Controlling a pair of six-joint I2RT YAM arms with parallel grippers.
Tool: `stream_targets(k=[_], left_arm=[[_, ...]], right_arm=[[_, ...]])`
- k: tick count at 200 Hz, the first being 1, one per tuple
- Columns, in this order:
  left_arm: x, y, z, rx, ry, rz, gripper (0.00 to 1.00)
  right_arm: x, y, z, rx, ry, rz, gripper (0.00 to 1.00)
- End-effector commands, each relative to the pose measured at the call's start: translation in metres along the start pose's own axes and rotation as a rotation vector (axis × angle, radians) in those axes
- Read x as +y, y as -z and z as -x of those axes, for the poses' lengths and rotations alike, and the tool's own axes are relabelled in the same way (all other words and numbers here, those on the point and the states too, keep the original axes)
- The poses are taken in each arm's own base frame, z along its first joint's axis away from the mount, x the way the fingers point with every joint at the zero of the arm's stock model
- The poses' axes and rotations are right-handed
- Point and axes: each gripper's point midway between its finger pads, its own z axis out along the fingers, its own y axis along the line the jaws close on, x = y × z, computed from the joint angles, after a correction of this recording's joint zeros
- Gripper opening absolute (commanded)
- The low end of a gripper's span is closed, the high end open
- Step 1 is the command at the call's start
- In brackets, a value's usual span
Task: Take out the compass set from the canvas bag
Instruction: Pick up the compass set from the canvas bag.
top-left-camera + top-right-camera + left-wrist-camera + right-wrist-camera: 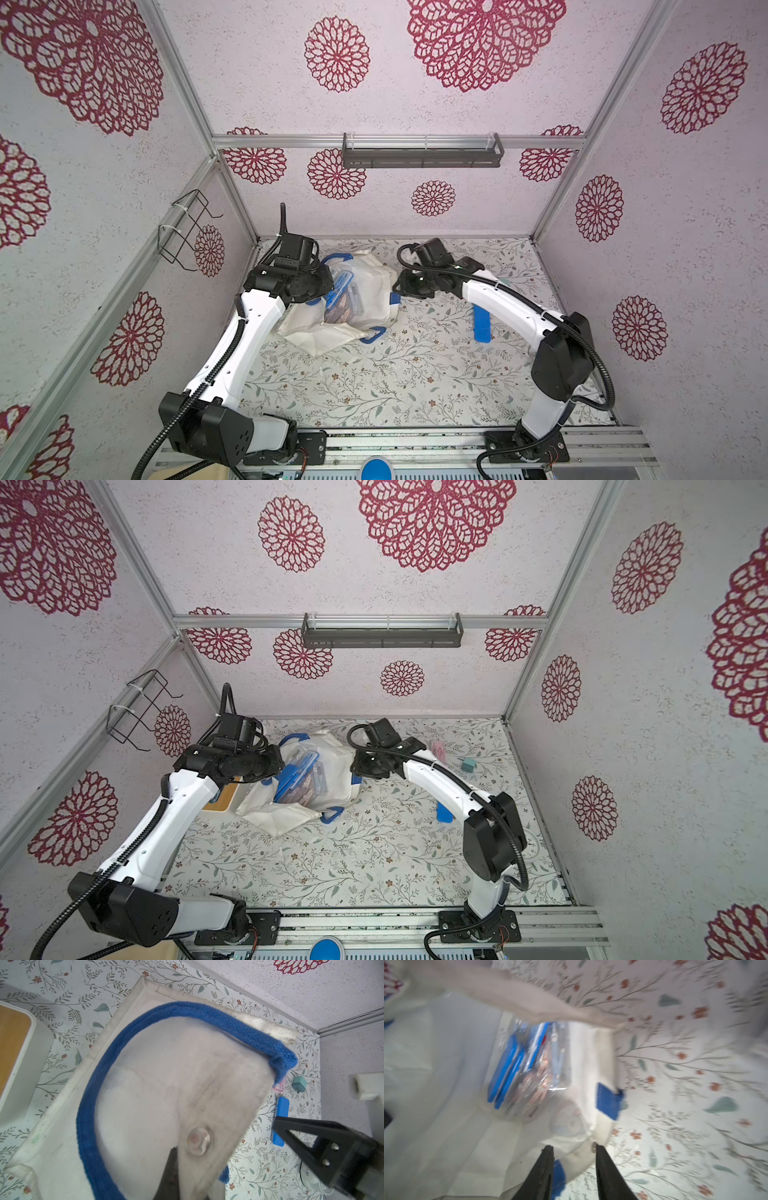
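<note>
Step in hand: the bag is being held open for access, and extraction has not yet begun. The canvas bag (374, 286) lies on the table (415, 374) left of centre in both top views, mouth turned up. The compass set (343, 297), a clear case with blue parts, sits inside it and shows through the mouth, fully within the rim. The left gripper (173, 1161) is closed on the bag's fabric at its left side. In the left wrist view one dark finger shows at bottom centre with off-white cloth and a snap button draped over it, and the blue handle (187, 1009) loops above. The left arm reaches in from the lower left of the top views, wrist folded over the bag's left edge. The right gripper (573, 1147) stands at the bag's right edge with a narrow gap between its jaws and nothing clamped. The rim lies just past its tips, and the case sits further in, at centre left of the blurred right wrist view. The right arm arcs in from the lower right, wrist bent toward the bag. Next move, as judged: advance the right gripper through the mouth, align the jaws across the case's thin edge, close, and withdraw. Risk: pinching fabric together with the case. A blue case (482, 324) lies apart on the table, right of the bag.
</note>
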Motion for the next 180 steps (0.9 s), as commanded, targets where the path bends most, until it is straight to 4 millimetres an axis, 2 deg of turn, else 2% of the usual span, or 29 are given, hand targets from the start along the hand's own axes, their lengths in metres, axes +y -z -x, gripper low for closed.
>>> stream_targets(k=[1,28,65,109,148,180], left_arm=[[-0.012,0.009,0.014,-0.044,0.010,-0.046,0.00],[-0.009,0.007,0.017,-0.039,0.007,-0.014,0.00],[-0.002,0.003,0.023,-0.032,-0.006,0.050,0.00],[-0.005,-0.002,0.033,-0.029,-0.012,0.068,0.00],[-0.023,-0.006,0.041,-0.029,-0.035,0.028,0.00],[-0.039,-0.006,0.042,-0.030,-0.060,-0.016,0.00]], right_arm=[[0.046,-0.019,-0.012,0.057,0.026,0.127,0.36],[0.069,-0.041,-0.047,0.175,0.072,0.182,0.30],[0.094,-0.047,-0.084,0.273,0.124,0.254,0.28],[0.120,-0.039,-0.108,0.335,0.173,0.336,0.27],[0.134,-0.042,-0.134,0.394,0.202,0.363,0.27],[0.140,-0.049,-0.135,0.386,0.197,0.362,0.27]])
